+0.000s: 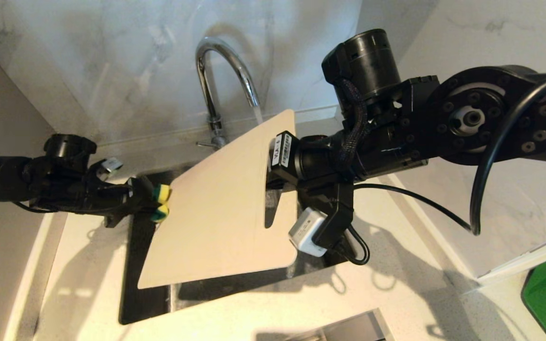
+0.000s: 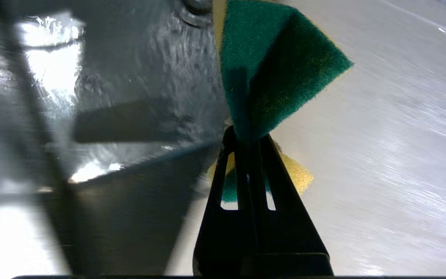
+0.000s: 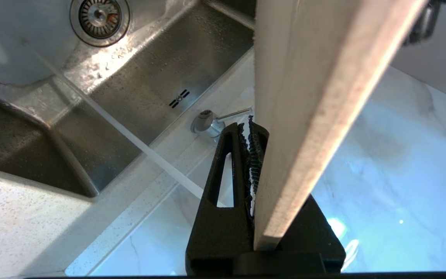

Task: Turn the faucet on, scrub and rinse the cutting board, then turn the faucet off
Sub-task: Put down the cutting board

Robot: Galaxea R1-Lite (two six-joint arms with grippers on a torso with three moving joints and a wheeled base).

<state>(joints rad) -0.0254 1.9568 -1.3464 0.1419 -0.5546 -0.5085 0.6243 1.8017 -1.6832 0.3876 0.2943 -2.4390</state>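
Water is running from the faucet [image 1: 225, 71], a thin stream falling from the spout behind the cutting board [image 1: 221, 203] into the sink, so the tap step looks done and this is the scrub-and-rinse stretch. The right gripper [image 1: 273, 177] is clamped on the board's edge by the handle slot, holding it up over the sink [image 3: 161, 77], tilted, with the broad face turned toward the robot's left. The board's long axis runs from right to left, the slotted end on the right. Over on the left, the left gripper [image 1: 152, 203] has its fingers pinched tight on a green and yellow sponge [image 1: 160, 202], right at the board's left edge; whether it touches yet, I cannot tell. Next move, by my reading: press the sponge flat against the face and sweep across it, while the right arm keeps the board steady beside the stream.
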